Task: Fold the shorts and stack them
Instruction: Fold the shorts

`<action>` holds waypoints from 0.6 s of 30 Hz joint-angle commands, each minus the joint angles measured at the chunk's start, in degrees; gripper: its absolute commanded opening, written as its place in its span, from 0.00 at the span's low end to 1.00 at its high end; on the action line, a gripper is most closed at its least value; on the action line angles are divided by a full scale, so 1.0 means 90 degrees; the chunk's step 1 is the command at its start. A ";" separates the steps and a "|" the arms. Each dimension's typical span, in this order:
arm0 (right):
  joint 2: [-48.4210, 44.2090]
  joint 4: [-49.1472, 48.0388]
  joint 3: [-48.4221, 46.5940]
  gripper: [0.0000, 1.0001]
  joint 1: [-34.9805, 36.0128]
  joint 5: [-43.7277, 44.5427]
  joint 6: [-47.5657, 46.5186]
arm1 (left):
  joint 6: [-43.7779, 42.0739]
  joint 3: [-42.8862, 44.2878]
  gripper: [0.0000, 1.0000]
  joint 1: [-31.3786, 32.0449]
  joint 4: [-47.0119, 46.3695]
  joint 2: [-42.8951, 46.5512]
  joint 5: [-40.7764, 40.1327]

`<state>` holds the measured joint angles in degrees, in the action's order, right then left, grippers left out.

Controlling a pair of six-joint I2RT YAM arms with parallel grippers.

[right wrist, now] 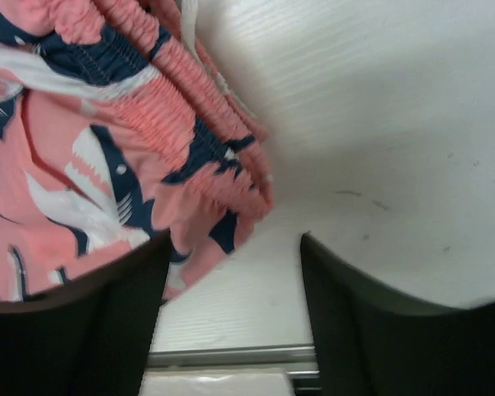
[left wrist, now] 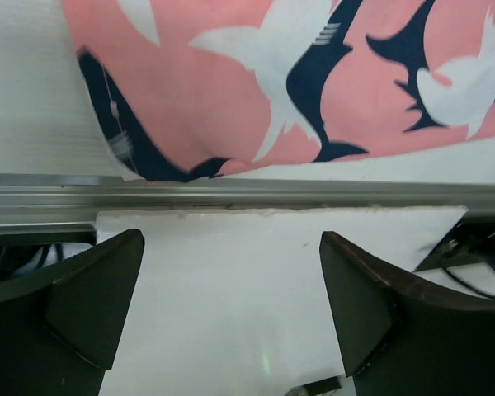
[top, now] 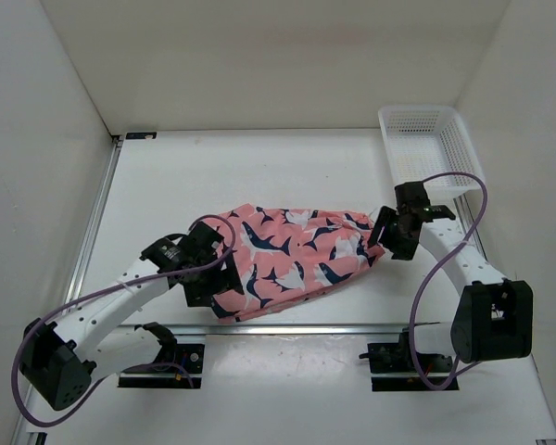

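Shorts in salmon pink, printed with navy and white sharks, lie in a flattened bundle at the middle of the white table. In the overhead view they run from 8 o'clock up towards 2 o'clock.

At the 8 o'clock end, the left end effector sits over the fabric's near corner. Its wrist view shows both fingers spread wide with only bare table between them. The shorts lie beyond the fingertips, at 12 o'clock, past a metal rail.

At the 3 o'clock end, the right end effector meets the gathered elastic waistband. Its jaws stand apart and grip nothing; the cloth lies beside the 9 o'clock finger.

A white mesh basket stands in the table's 1 o'clock corner, well apart from the shorts.
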<state>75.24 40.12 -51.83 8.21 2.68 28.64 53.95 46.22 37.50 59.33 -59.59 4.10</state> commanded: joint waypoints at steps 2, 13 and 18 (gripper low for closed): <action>-0.0099 -0.0199 0.0027 0.83 -0.0043 0.0327 0.0079 | -0.0231 0.0574 1.00 0.0005 0.0330 0.0088 -0.0258; 0.0965 -0.0814 -0.0325 0.82 -0.0219 -0.0111 0.0079 | -0.1190 0.1077 0.90 -0.1743 -0.0751 -0.1492 -0.0632; 0.1424 -0.1117 -0.0257 0.72 -0.0219 -0.0200 0.0138 | -0.1190 0.1134 0.82 -0.1881 -0.1133 -0.2440 -0.0201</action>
<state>86.80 33.30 -52.51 6.44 2.31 29.54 44.56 56.60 20.71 52.95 -80.34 -0.78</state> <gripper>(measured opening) 0.743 0.830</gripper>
